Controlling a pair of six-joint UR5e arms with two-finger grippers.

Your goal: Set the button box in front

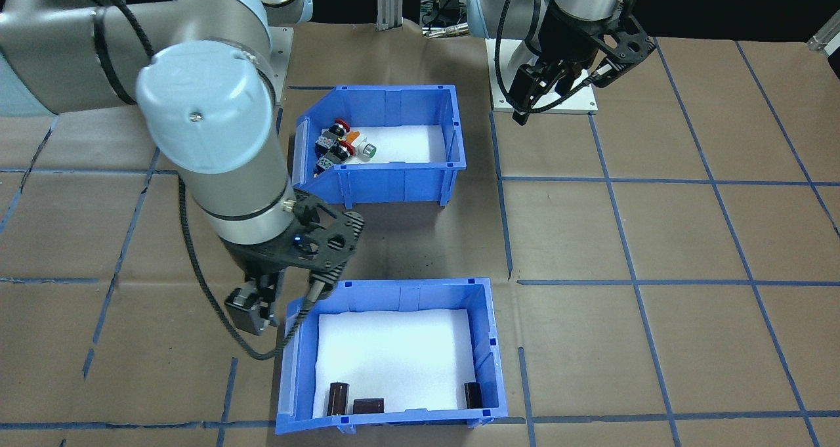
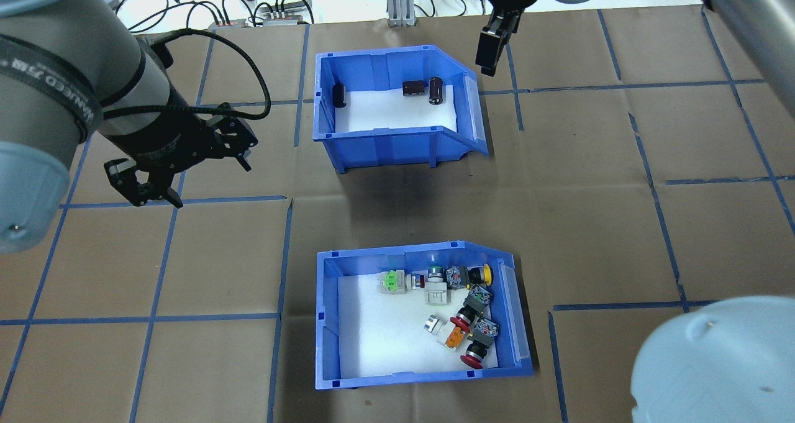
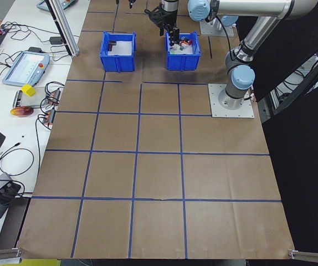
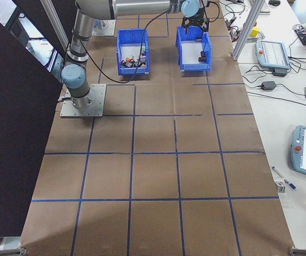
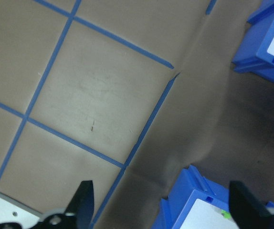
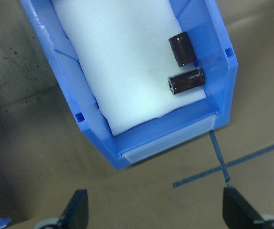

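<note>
The button box [image 2: 422, 364], a blue bin with a white foam liner, holds several coloured push-buttons [image 2: 466, 314]. It sits on the table on the robot's side, also seen as button box [image 1: 394, 178]. A corner of the button box [image 5: 194, 200] shows in the left wrist view. My left gripper [image 2: 152, 196] hangs open above bare table, well off to the box's far left, left gripper [image 5: 161, 210]. My right gripper [image 6: 156, 214] is open too, just outside the open front of the other blue bin [image 6: 142, 148], right gripper [image 1: 252, 309]. Neither gripper holds anything.
The other blue bin [image 2: 385, 140] holds a few black parts [image 2: 436, 90] and sits farther from the robot, in line with the button box. Brown paper with blue tape lines covers the table [image 2: 621, 224]. Cables and devices lie past its far edge.
</note>
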